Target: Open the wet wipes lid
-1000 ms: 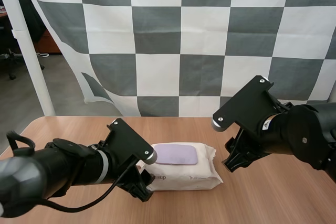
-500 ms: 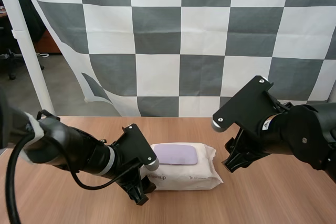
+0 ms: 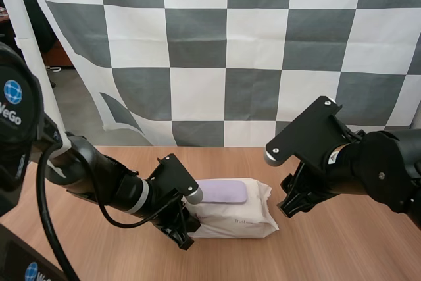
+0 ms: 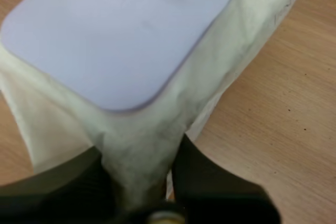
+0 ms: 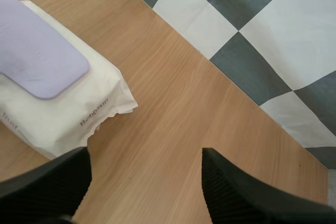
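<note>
Left gripper [image 4: 140, 177] advanced; pinches wipes pack [image 4: 220, 72] end.

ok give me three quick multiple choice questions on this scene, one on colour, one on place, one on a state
1. What colour is the lid on the pack of wet wipes?
A green
B lilac
C red

2. Where is the left end effector?
A on top of the lid
B raised well above the pack
C pinching the pack's end wrapper

3. What state is the right end effector in?
A open, holding nothing
B shut on the lid
C shut on the pack

Answers:
1 B: the lid is pale purple in the high view.
2 C: the left wrist view has crinkled wrapper bunched between its jaws.
3 A: in the right wrist view its jaws stand apart, with only table between them.
</note>
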Robot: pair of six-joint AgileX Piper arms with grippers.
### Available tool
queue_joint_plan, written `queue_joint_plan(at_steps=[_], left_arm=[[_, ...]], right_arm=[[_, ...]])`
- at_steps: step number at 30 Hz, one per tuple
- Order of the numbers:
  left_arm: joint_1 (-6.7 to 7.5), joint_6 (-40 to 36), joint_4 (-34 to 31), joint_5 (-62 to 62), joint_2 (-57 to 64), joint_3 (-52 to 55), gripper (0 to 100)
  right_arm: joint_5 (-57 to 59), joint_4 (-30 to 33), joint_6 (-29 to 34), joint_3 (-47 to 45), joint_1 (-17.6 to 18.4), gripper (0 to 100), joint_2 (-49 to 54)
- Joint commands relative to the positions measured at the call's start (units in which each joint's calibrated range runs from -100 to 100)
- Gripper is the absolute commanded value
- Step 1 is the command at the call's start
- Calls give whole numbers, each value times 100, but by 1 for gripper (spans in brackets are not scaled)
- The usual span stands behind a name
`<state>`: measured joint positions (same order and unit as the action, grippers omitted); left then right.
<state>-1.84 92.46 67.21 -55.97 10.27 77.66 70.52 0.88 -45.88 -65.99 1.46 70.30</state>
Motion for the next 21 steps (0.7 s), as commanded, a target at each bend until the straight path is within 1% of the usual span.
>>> queue_joint_plan(at_steps=[1,3,6,10,12,16,18,21], left_arm=[[0,79,43,51,-2,-3,0],[0,79,78,31,-2,-3,0],[0,79,75,-218,-2,-3,0],[0,79,75,-727,-2,-3,0],[0,79,75,-747,-2,-3,0],[0,79,75,-728,-2,-3,0],[0,79,75,-728,-2,-3,0],[0,79,75,-870,-2,-18,0]], right_arm=[[79,-163,-253,1,-3,100,1],[84,-410,-561,1,-3,100,1],[162,-1004,-1140,1,-3,100,-96],[222,-1567,-1734,1,-3,100,-470],[156,-1850,-2117,1,-3,100,-643],[-58,-2606,-2835,1,-3,100,-984],[-200,-2813,-3144,1,-3,100,-1185],[-262,-2890,-3528,1,-3,100,-1483]])
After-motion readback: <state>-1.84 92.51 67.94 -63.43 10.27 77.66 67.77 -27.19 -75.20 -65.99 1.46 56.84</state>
